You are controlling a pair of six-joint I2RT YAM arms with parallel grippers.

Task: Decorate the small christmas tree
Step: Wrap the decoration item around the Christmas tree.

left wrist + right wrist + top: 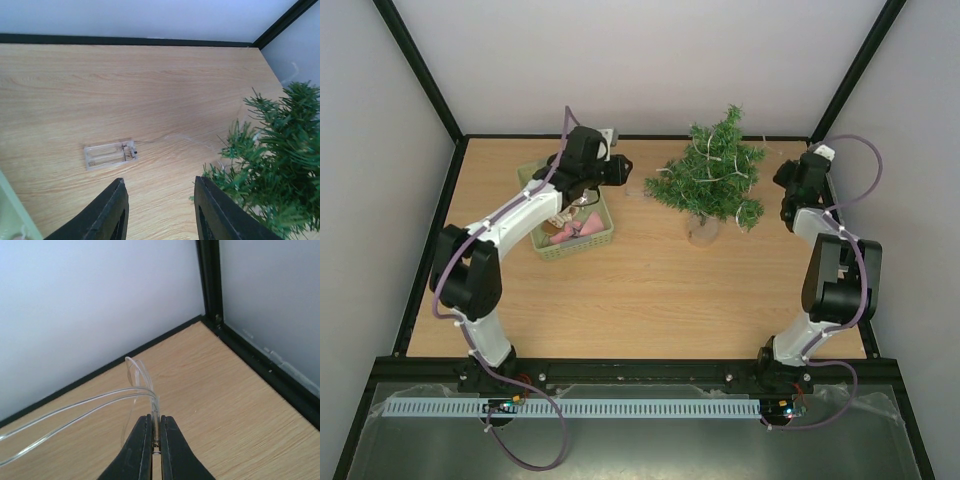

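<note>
At the near edge of the table (650, 300) the two arm bases (490, 372) are bolted, and both arms are stretched toward the back. Farther in, on the left, a pale green basket (605, 238) is set, with pink ornaments (565, 232) lying in it. Beyond the basket the left gripper (160, 181) is held over bare wood, its jaws parted and nothing between them. Just ahead of it a clear battery box (110, 155) lies flat on the table, and the small christmas tree (270, 170) is seen close beside the right-hand finger. The tree stands upright toward the back of the table, right of centre, between the two grippers, with pale strands of a light string (713, 150) draped on its upper branches. To the tree's right, near the back right corner, the right gripper (155, 417) is clenched on a looped clear wire (142, 390), whose two strands run off to the left of the wrist view.

The main risk is judged to lie in that wire. If it is drawn tight, the tree could be tipped on its narrow foot, or the draped strands dragged off. Being thin and smooth, the wire could be lost from the pinch. The battery box could be pulled along by its lead, and the left gripper could be caught in the needles.
</note>
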